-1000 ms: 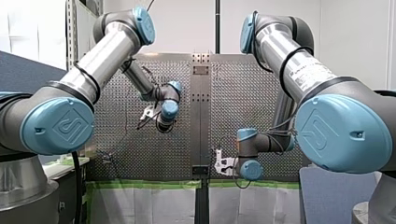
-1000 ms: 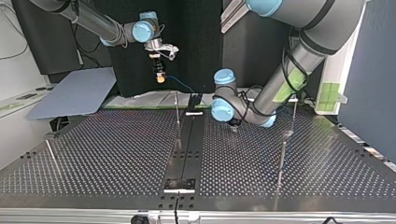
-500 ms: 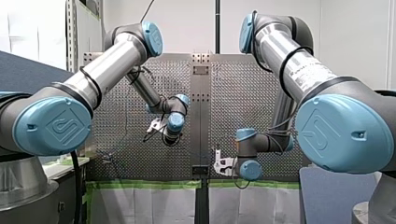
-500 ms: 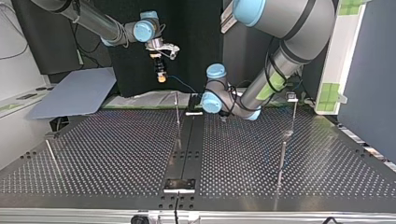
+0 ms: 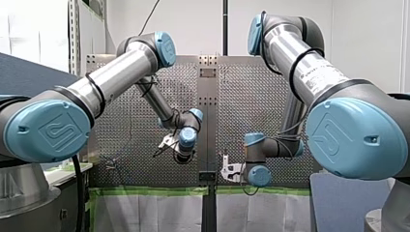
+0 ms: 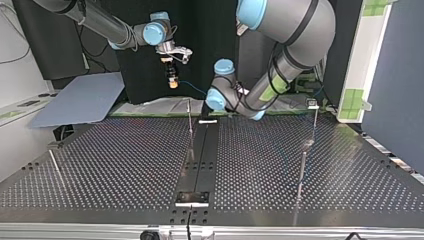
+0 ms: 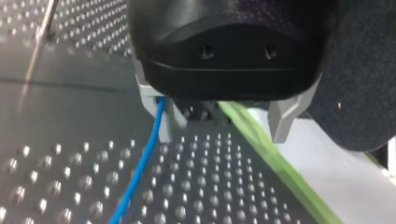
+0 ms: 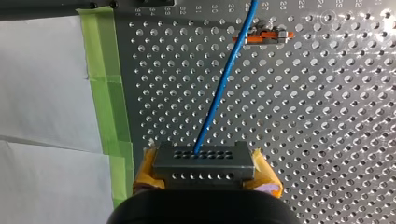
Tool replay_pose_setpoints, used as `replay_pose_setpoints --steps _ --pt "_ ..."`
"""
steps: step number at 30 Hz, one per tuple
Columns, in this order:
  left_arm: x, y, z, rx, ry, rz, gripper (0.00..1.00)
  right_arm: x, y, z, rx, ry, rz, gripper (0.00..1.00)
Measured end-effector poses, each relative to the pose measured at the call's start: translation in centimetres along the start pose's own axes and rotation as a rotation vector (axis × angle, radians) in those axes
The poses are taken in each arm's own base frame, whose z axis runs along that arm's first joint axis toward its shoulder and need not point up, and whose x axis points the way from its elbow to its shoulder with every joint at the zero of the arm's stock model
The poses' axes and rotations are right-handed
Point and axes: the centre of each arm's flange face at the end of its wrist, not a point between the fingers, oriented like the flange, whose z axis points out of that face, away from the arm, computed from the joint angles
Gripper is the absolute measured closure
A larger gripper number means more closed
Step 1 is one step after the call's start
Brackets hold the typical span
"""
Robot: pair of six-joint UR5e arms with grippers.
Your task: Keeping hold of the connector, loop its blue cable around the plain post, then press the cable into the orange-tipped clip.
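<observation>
**Right gripper** (image 8: 204, 173): the yellow pads are closed on the two ends of the grey connector (image 8: 204, 161). In the top view it is held well above the table (image 6: 125, 165), at the far edge, left of the centre rail (image 6: 200, 160). The blue cable (image 8: 223, 84) leaves the connector's face and runs straight to the orange-tipped clip (image 8: 268, 35), crossing one end of it. Whether it is seated in the clip cannot be told.

**Left gripper** (image 7: 219, 133): the metal fingers (image 7: 281, 116) stand wide apart and grip nothing. The cable passes between them, close against one finger (contact is not clear), low over the perforated plate.

**Views compared:**
- Only the right wrist view shows the clip.
- Only the left wrist view shows the left jaws up close. In the top view they are hidden behind that arm's own wrist, and the front view shows them only small.
- The top view and the left wrist view show a thin post (image 6: 190, 120) standing just left of the centre rail, near the far edge.

**Change over the last second:** in the top view, the left arm's wrist has swung left towards the centre rail and towards the far edge. In the front view it has moved lower and further right. The right arm and the connector have not shifted.
</observation>
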Motion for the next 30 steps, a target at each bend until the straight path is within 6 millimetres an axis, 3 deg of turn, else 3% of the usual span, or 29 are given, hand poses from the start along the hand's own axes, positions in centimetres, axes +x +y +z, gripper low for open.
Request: replay_pose_setpoints --steps 11,23,30 --pt "3.4 -5.3 0.1 0.137 0.037 0.031 0.00 -0.1 0.0 -0.1 -0.001 -0.007 -0.002 1.00" --pt "3.5 -7.7 -0.9 0.262 0.028 -0.064 0.00 0.0 0.1 0.0 -0.002 -0.002 -0.003 1.00" --pt "3.3 -7.9 -0.7 0.320 0.019 -0.140 0.00 0.0 0.0 0.0 -0.001 -0.004 -0.003 1.00"
